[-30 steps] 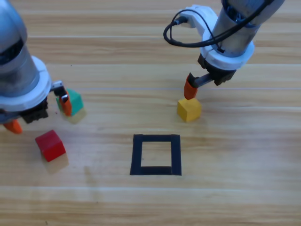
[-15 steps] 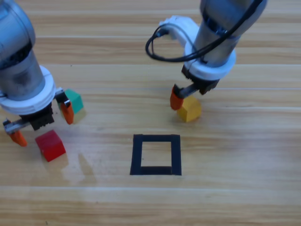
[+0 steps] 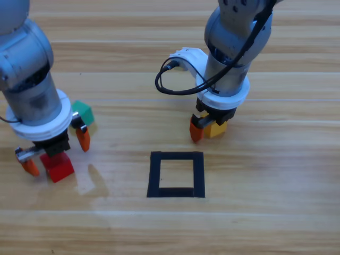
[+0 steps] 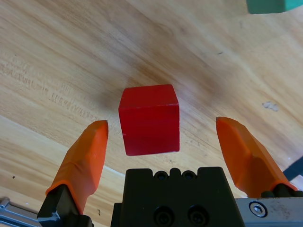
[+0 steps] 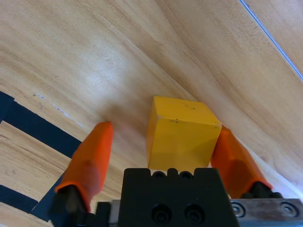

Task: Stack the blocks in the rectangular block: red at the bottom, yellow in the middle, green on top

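Note:
The red cube (image 3: 59, 167) (image 4: 149, 118) lies on the table at the left, between the jaws of my open left gripper (image 3: 57, 153) (image 4: 162, 126), with a gap on each side. Just beyond it sits the green cube (image 3: 84, 112) (image 4: 267, 5). My right gripper (image 3: 211, 130) (image 5: 163, 130) is open and straddles the yellow cube (image 3: 218, 129) (image 5: 182, 132). One jaw stands close against the cube's side and the other stands apart from it. The black-tape rectangular block (image 3: 176, 155) (image 5: 38, 127) lies in the middle, with bare wood inside it.
A black cable (image 3: 175, 79) loops out from the right arm's wrist above the table. The wooden table (image 3: 276, 202) stretches on around the rectangle and toward the front edge.
My left gripper has moved from beside the green cube to straddle the red one. My right gripper has swung left and come down around the yellow cube. No cube has moved.

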`<action>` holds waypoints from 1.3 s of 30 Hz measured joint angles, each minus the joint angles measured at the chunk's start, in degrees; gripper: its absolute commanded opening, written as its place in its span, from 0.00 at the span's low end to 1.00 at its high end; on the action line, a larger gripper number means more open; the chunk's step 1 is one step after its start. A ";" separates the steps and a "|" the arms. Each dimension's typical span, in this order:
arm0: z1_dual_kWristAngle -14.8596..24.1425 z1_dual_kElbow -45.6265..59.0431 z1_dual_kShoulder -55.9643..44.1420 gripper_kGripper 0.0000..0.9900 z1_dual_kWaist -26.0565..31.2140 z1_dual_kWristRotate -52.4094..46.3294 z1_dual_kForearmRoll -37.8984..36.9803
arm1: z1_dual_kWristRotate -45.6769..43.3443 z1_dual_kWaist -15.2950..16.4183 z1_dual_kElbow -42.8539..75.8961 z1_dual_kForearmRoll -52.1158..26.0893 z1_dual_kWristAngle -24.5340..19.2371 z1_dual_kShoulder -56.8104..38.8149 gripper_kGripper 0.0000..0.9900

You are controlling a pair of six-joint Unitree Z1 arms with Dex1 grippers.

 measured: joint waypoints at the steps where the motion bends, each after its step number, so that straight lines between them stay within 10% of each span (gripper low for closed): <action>1: -0.11 0.17 0.24 0.98 0.06 0.00 -0.25 | 0.00 0.00 -0.17 0.12 0.00 0.11 0.67; 4: -0.38 0.86 0.80 0.97 0.29 0.00 -1.55 | 0.00 -0.12 -0.79 0.78 0.00 0.36 0.17; 6: -0.50 1.49 1.14 0.96 0.42 0.00 -2.64 | 0.00 -0.23 -0.84 1.18 0.01 0.37 0.03; 15: -0.72 4.17 1.33 0.82 1.22 0.07 -5.38 | 2.26 -0.74 1.79 3.81 -1.07 -2.03 0.03; 28: -0.91 4.92 1.01 0.08 2.97 3.98 -5.98 | 6.95 -2.71 12.12 4.12 -0.16 -23.40 0.03; 39: 1.20 -8.74 0.93 0.04 -2.74 23.76 -2.05 | 9.95 -3.65 14.76 4.13 1.88 -24.99 0.03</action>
